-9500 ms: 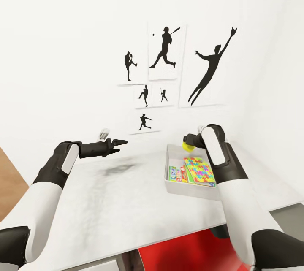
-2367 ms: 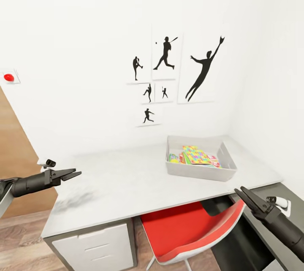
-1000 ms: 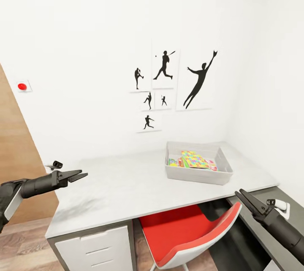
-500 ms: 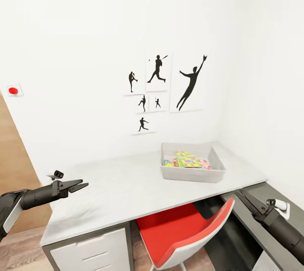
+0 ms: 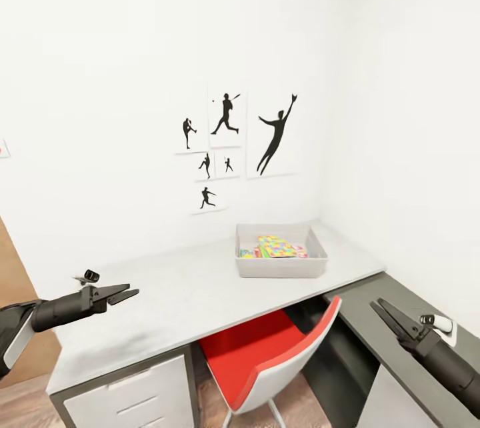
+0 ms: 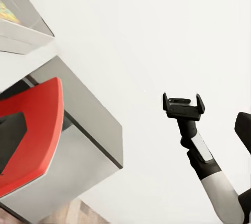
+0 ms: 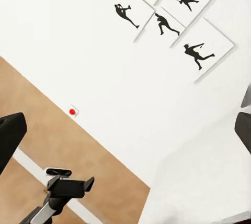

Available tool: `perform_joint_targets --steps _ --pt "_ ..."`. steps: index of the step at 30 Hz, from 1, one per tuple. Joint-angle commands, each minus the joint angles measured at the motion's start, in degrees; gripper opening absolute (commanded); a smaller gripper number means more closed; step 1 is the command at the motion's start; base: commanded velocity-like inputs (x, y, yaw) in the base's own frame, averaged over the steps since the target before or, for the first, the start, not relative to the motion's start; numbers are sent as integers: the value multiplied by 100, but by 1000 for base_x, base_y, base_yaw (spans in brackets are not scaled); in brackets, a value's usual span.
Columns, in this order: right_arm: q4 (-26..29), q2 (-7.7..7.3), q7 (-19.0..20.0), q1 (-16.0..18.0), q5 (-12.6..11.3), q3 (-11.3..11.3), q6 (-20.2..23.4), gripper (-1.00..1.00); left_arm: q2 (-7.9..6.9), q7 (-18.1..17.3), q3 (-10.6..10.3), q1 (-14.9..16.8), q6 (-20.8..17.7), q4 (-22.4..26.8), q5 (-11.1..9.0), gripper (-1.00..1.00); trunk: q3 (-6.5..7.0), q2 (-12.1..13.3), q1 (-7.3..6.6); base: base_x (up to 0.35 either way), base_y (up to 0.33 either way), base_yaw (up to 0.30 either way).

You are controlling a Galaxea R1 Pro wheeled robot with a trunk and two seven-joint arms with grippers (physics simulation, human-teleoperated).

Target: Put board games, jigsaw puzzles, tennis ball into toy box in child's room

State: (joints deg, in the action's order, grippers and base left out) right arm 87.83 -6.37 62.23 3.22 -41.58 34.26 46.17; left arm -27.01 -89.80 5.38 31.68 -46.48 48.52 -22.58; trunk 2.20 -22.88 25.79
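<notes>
Backing off from the worktop [image 5: 200,295], swing wide of the red chair [image 5: 267,355]; left gripper [image 5: 127,293] jaws narrowly parted, right gripper [image 5: 380,309] jaws wide open, both empty. Toy box [image 5: 281,267] with puzzles sits near the worktop's far right corner.

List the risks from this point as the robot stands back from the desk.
1. The red chair juts out from under the table; the base or the right end effector, low beside it, might clip it on turning.
2. The left end effector hangs over the table's near corner and could scrape it.
3. The toy box shows puzzles and game boxes, but no ball can be made out, so what's left may be misjudged.
</notes>
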Motion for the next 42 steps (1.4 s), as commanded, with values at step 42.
perform_joint_targets --steps 42 --pt "-170 -5 16 6 -26 3 33 100 -45 -20 7 -12 -314 25 -27 100 329 -4 -1 -115 -5 -200"
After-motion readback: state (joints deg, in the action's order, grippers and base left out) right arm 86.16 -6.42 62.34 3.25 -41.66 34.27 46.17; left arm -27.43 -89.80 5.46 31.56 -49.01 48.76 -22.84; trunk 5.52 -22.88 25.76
